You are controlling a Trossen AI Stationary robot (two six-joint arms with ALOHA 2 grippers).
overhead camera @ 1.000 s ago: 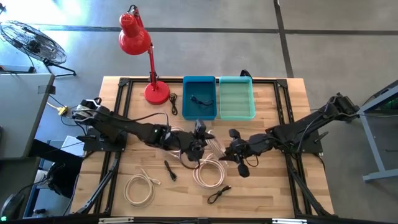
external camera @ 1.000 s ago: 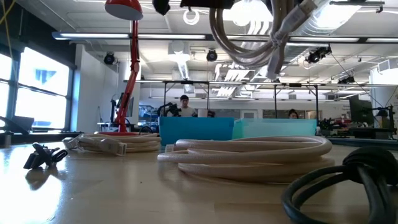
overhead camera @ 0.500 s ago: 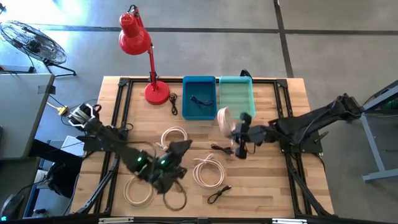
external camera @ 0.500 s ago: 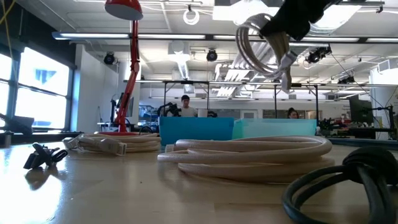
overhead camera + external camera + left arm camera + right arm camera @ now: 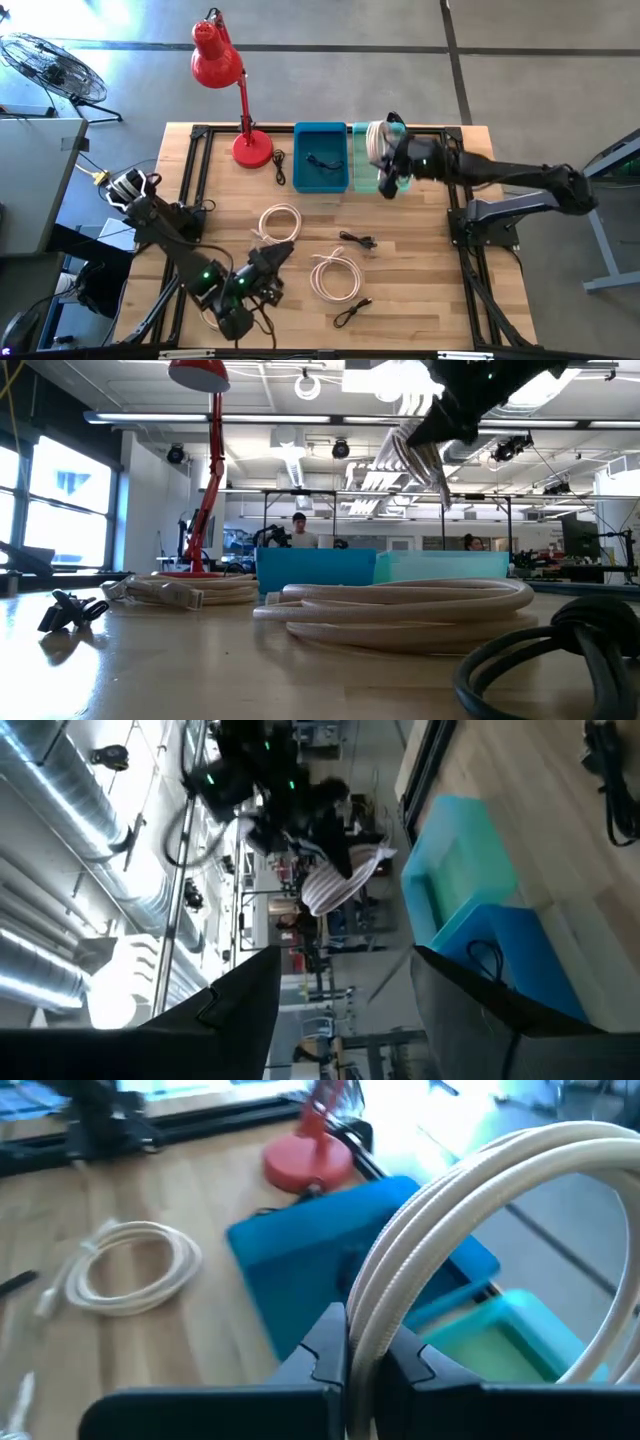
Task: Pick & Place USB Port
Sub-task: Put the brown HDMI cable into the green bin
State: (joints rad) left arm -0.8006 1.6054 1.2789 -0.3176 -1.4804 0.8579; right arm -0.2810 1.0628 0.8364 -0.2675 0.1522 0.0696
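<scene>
- Right gripper point(image 5: 385, 165) is clamped on a coiled white USB cable point(image 5: 375, 148), holding it in the air right over the teal bin point(image 5: 380, 170). In the right wrist view the cable point(image 5: 440, 1250) runs tight between the fingers point(image 5: 325, 1352).
- Half a second ago that same coil was hanging over the middle of the table, so it's been carried across to the bin. I'd say all that's left for this one is letting go.
- Left gripper point(image 5: 262, 272) has swung over to the near-left part of the table, just beside the white coil point(image 5: 222, 305) there; jaws look spread in its wrist view.
- Blue bin point(image 5: 320, 158) already has a small black cable point(image 5: 320, 162) in it.
- Still on the wood: three white coils point(image 5: 280, 220) point(image 5: 335, 275) and at least three black cables point(image 5: 357, 240) point(image 5: 352, 313).
</scene>
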